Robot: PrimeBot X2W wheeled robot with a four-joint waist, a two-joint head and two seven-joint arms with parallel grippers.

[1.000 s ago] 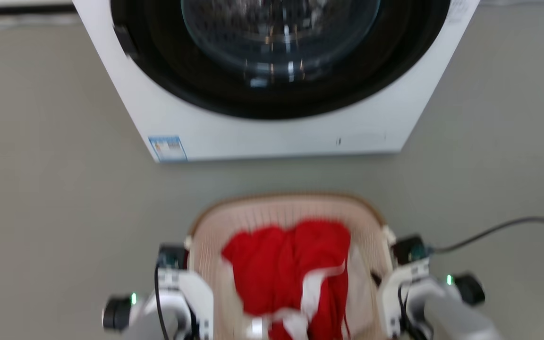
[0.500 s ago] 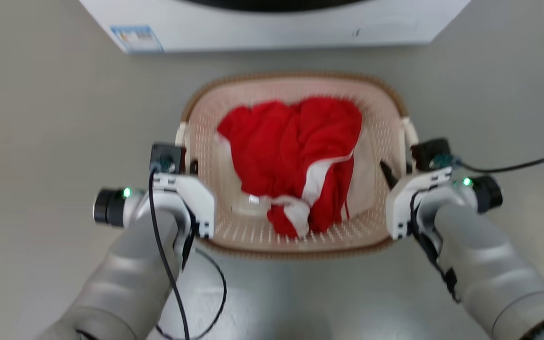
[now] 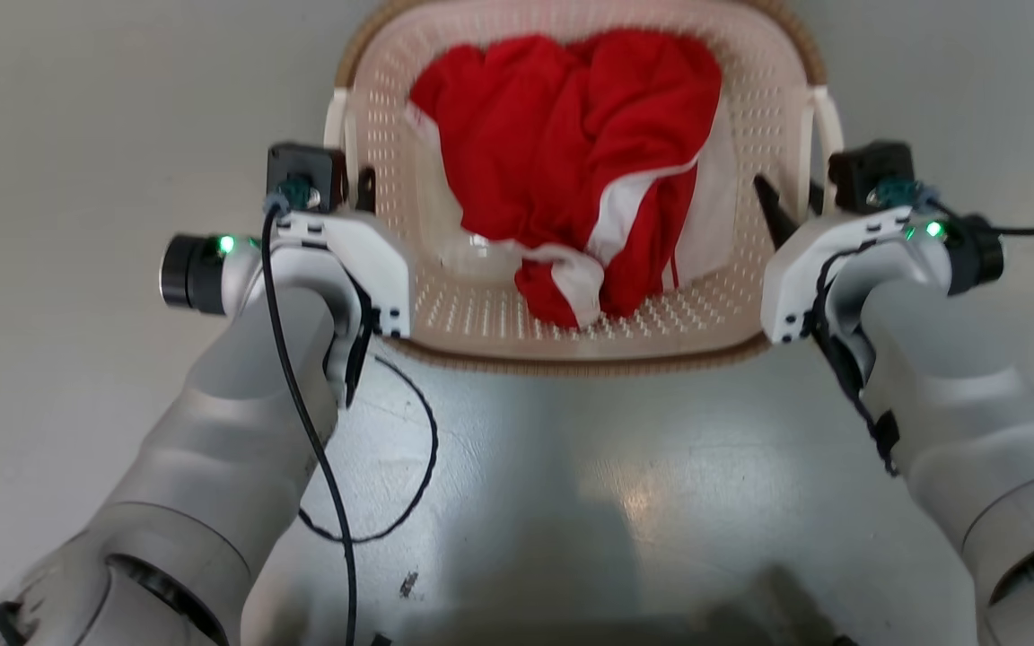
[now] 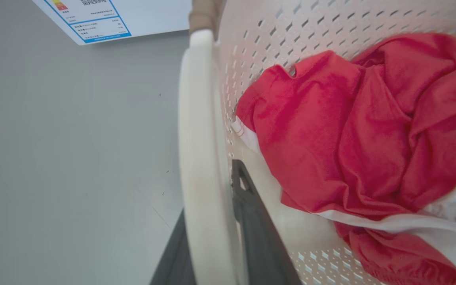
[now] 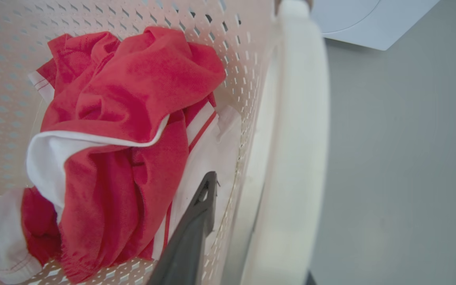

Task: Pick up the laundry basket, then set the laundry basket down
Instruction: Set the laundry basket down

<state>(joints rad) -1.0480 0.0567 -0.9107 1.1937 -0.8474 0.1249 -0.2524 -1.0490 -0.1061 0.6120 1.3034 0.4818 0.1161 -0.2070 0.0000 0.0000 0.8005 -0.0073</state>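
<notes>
Left gripper (image 4: 212, 190) astride basket (image 4: 291, 35), garment (image 4: 331, 138) inside

left gripper (image 3: 348, 190) clamped, right gripper (image 3: 795, 205) clamped, arms forward

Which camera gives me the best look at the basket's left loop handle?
Left wrist view: the white left loop handle of the cream perforated plastic laundry basket runs up the frame close up, the left gripper with dark fingers on either side. Head view shows a sliver beside the wrist camera. Right wrist view shows the opposite handle instead.
</notes>
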